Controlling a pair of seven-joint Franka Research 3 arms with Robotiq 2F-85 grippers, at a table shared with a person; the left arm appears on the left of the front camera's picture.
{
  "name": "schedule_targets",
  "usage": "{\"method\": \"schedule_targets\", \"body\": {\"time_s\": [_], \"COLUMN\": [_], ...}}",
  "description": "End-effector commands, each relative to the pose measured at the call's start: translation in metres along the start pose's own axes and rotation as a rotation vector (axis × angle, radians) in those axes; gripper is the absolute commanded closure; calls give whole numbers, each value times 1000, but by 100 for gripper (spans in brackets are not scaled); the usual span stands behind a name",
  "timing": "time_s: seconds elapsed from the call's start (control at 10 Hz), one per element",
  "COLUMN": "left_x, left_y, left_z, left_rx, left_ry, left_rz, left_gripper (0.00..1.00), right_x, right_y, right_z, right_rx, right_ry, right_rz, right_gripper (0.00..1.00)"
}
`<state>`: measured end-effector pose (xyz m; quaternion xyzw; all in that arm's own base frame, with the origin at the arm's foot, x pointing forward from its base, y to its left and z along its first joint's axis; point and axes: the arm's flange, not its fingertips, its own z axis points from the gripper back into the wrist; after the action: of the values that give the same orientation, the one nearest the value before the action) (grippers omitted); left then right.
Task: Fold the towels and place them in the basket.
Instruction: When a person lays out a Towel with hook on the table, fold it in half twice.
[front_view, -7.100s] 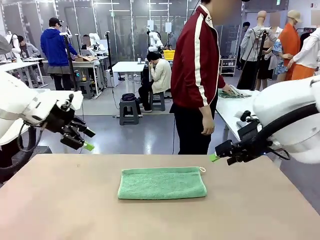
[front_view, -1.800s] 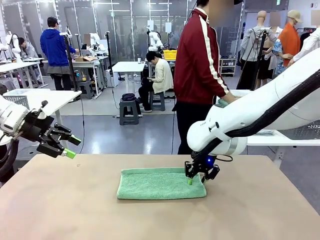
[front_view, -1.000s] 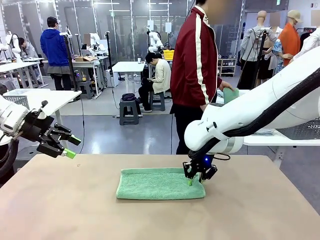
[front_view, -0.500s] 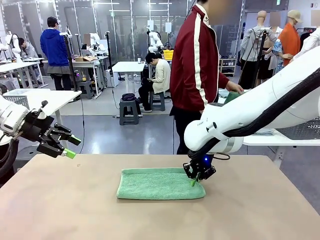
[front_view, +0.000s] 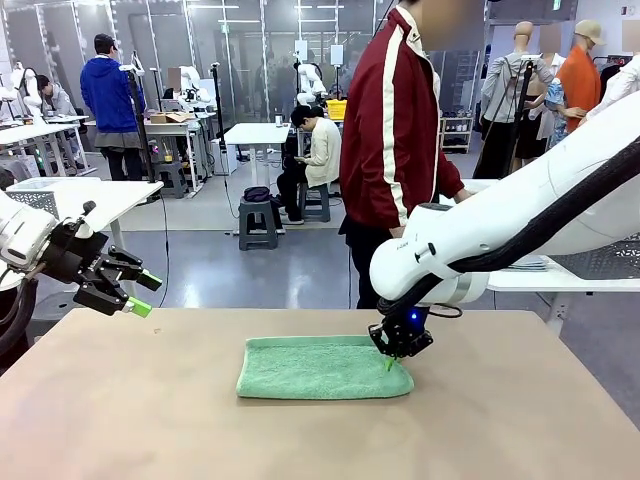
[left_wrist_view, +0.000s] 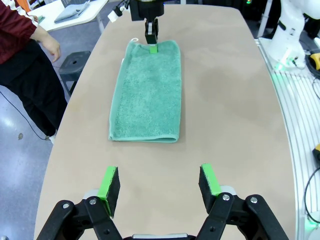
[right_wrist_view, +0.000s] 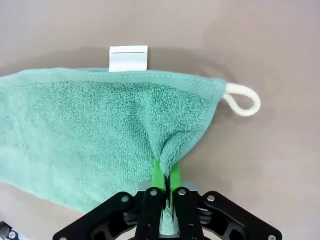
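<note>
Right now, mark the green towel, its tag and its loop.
green towel (right_wrist_view: 90, 120), right wrist view, middle pile
tag (right_wrist_view: 128, 58), right wrist view, centre
loop (right_wrist_view: 232, 90), right wrist view, cord near towel

A person in a red jacket (front_view: 395, 130) stands upper centre behind the tan worktop (front_view: 150, 420), a grey stool (front_view: 258, 222) farther left.

The right gripper (front_view: 391, 362) closes on the towel (front_view: 310, 368)
Earlier it hung off the table's right side; now it stands on the towel's right end, jaws pinched shut on a raised fold near the loop (right_wrist_view: 242, 100). The left gripper (front_view: 146, 294) has drawn back, lower and farther left.
</note>
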<state>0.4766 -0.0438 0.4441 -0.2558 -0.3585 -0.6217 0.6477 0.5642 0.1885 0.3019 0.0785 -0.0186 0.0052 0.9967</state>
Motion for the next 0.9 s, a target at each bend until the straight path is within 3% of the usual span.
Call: {"method": "schedule_targets", "body": {"time_s": [0.0,0.4,0.8], "left_x": [0,0,0], "left_y": [-2,-2,-2], "left_z": [1,1,1], "left_rx": [2,2,2], "left_ry": [-3,-3,-3], "left_rz": [-3,-3,-3], "left_gripper": [19,19,19], "right_x": [-12,-2,58], "right_y": [-22,-14,60], "right_z": [23,47,48], "right_rx": [8,-30,-143], "right_ry": [-11,41,128], "right_rz": [52,110,191], "right_gripper": [100,100,100]}}
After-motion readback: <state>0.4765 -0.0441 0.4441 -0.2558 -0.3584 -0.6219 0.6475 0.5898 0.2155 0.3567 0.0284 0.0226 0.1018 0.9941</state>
